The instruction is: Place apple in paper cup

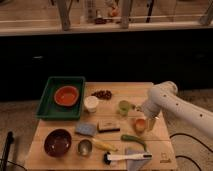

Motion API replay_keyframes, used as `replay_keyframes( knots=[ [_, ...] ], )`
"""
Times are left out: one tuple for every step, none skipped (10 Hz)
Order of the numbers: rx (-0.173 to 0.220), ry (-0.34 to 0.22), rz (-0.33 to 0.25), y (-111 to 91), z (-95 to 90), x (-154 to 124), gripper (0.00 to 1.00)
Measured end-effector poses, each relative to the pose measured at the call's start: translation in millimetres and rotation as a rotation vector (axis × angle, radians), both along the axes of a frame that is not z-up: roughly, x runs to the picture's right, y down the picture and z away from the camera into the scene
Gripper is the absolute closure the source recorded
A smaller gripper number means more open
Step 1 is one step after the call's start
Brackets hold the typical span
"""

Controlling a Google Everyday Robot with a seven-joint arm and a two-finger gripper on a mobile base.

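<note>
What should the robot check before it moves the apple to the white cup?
1. Is the gripper right at the apple? Ok.
2. Is the apple held firmly? Not ok, the gripper is open.
3. Is the paper cup standing upright? Ok.
4. Is the paper cup empty inside? Cannot tell.
5. Is the way to the paper cup free? Not ok, the green mug stands roughly between them, so go over it.

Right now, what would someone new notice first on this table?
The white robot arm reaches in from the right, its gripper down at the apple near the table's right edge. Next comes the bright orange bowl in the green tray at back left, with the paper cup just right of the tray.
</note>
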State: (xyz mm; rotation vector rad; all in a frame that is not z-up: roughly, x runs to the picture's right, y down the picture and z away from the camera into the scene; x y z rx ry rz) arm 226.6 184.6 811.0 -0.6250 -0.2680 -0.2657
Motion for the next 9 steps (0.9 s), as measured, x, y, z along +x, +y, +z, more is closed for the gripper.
replay_keyframes(
  knots=[
    [-0.005,-0.022,0.009,4.2,0.8,0.1,0.2],
    [-0.011,-0.038,0.018,8.6,1.7,0.7,0.2],
    [-0.014,-0.053,0.023,11.1,2.6,0.3,0.2],
    [-0.023,-0.077,0.031,15.5,4.0,-0.6,0.2],
    [-0.032,-0.093,0.036,19.9,4.2,0.7,0.2],
    [-0.034,-0.102,0.039,21.1,4.6,1.4,0.2],
    [-0.038,-0.111,0.038,22.7,5.4,0.8,0.2],
    [-0.04,-0.128,0.035,24.6,7.4,-1.4,0.22],
    [-0.039,-0.141,0.035,25.4,8.0,-2.3,0.3]
  ],
)
